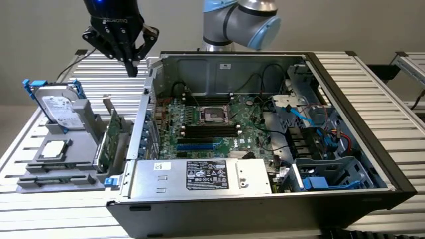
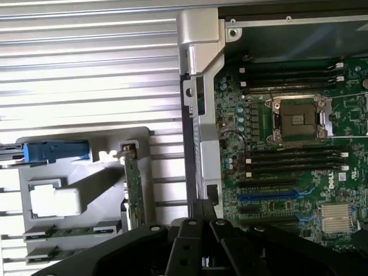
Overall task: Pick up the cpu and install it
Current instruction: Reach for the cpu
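Claw (image 1: 131, 67) pressed together, empty, hung above tabletop (image 1: 371, 89). Cpu (image 1: 54, 149) lay flat in holder (image 1: 83, 144) well below claw, top exposed for picking. Socket (image 1: 216, 114) beyond claw stood open, vacant for chip.

Gripper (image 1: 133, 68) points down, jaws closed, tips meeting in a single point. It hangs high over the table's (image 1: 371, 89) far edge, toward the exterior view's left. The arm (image 1: 242, 22), grey with blue caps, is bent behind it. Wrist view: black fingers (image 2: 185, 246) pressed together.
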`<action>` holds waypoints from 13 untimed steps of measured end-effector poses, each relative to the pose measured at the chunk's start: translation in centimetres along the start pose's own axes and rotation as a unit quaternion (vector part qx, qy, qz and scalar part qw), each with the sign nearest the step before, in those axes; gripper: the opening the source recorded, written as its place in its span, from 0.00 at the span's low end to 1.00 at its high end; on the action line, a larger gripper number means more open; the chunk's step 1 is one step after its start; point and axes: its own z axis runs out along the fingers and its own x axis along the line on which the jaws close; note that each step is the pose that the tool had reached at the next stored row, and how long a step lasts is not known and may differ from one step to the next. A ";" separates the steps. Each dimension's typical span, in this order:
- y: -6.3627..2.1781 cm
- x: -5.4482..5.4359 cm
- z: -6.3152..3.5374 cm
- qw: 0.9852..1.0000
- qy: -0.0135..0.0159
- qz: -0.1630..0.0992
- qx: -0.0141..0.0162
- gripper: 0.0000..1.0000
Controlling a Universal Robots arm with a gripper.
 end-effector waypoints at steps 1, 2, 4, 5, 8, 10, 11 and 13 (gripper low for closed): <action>-0.15 0.4 0.05 1.000 0.000 0.000 0.000 0.11; -0.32 0.9 0.09 1.000 0.000 0.000 0.000 0.11; -0.59 1.8 0.18 1.000 0.000 0.000 0.000 0.11; -0.72 2.3 0.24 1.000 0.000 0.000 0.000 0.11; -1.13 3.6 0.39 1.000 0.000 0.000 0.000 0.11; -1.41 4.5 0.51 1.000 0.000 0.000 0.000 0.11; -1.55 4.9 0.58 1.000 0.000 0.000 0.000 0.11; -1.83 5.8 0.71 1.000 0.000 0.000 0.000 0.11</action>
